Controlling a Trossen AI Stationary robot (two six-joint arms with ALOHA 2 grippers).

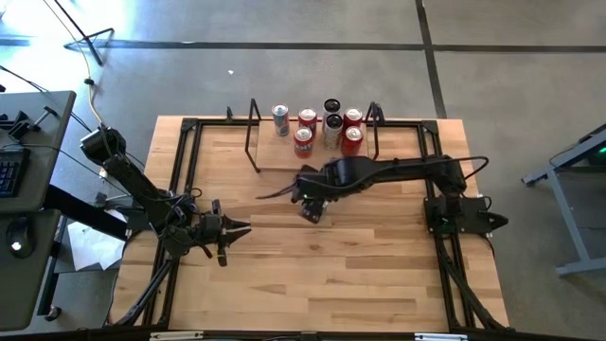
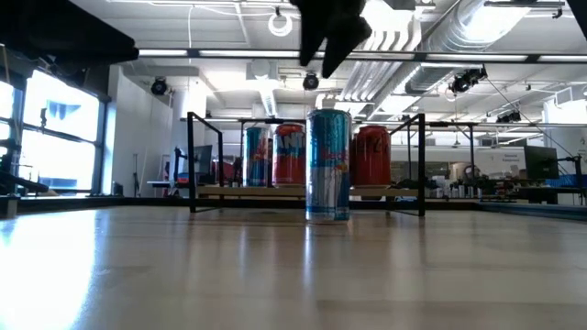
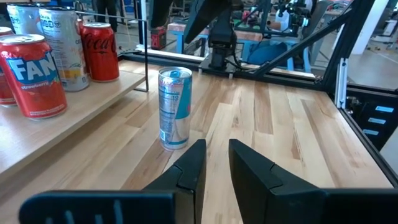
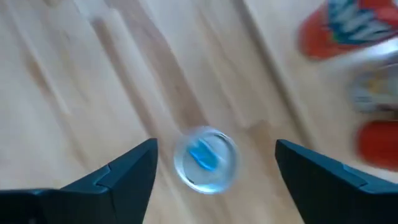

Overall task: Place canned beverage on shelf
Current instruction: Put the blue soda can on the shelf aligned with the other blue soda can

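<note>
A slim silver-and-blue can [image 2: 328, 165] stands upright on its base on the wooden tabletop, in front of the shelf [image 1: 275, 156]. It also shows in the left wrist view [image 3: 174, 107] and from above in the right wrist view [image 4: 205, 158]. My right gripper [image 4: 214, 155] is open and hangs above the can, fingers pointing down, clear of its top; the low view shows it [image 2: 330, 37] well above the can. My left gripper [image 3: 214, 158] waits near the table's left side, level, with a narrow gap between its fingers, pointing toward the can.
Several cans stand on the shelf's plank: red ones [image 1: 352, 140], a silver one [image 1: 280, 118] and a dark-topped one [image 1: 331, 106]. Black rod frames [image 1: 253, 133] stand at both shelf ends. Black rails [image 1: 189, 161] run along the table's left and right sides.
</note>
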